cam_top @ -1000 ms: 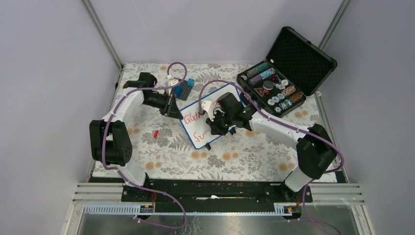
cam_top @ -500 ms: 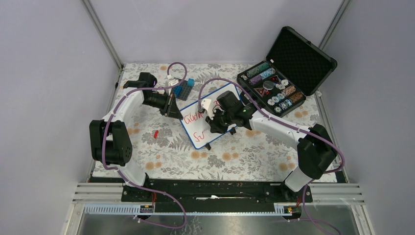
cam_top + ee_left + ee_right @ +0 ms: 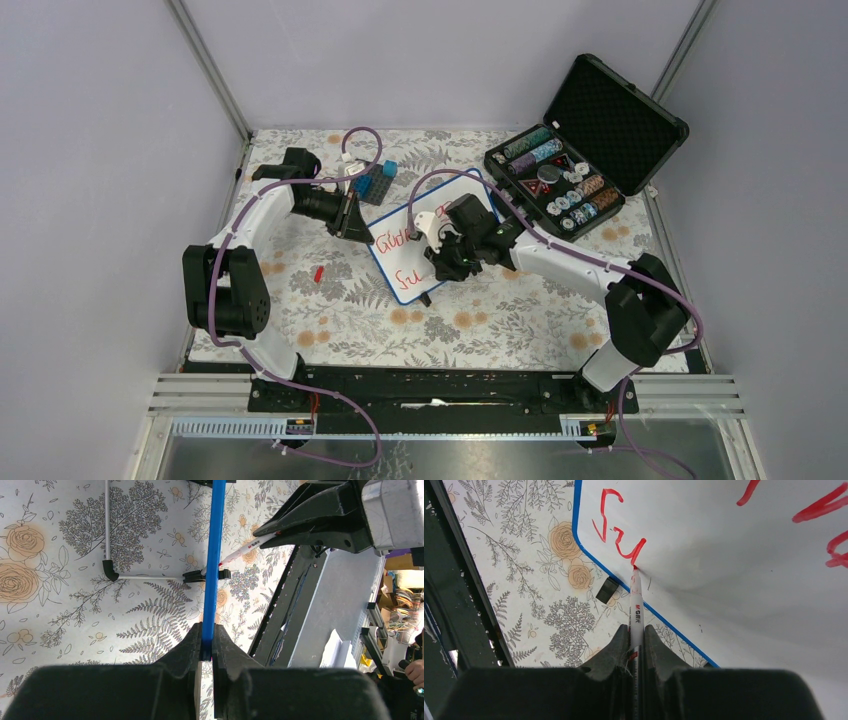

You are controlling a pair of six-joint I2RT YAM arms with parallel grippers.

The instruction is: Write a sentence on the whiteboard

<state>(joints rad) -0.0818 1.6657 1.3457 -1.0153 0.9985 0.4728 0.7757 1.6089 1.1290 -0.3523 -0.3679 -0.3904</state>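
The whiteboard with a blue rim stands tilted at mid-table. My left gripper is shut on its left rim, which shows edge-on in the left wrist view between my fingers. My right gripper is shut on a white marker. The marker's red tip touches the board at the end of the red letters "Su" on the lower line. Parts of the upper line show at the right in red. The arm hides much of the writing in the top view.
An open black case of poker chips sits at the back right. Blue bricks lie behind the board. A small red piece lies on the floral cloth at left. The board's black foot rests near the marker tip.
My right gripper with the marker has shifted slightly along the board's lower line. The left arm and the board have not moved.
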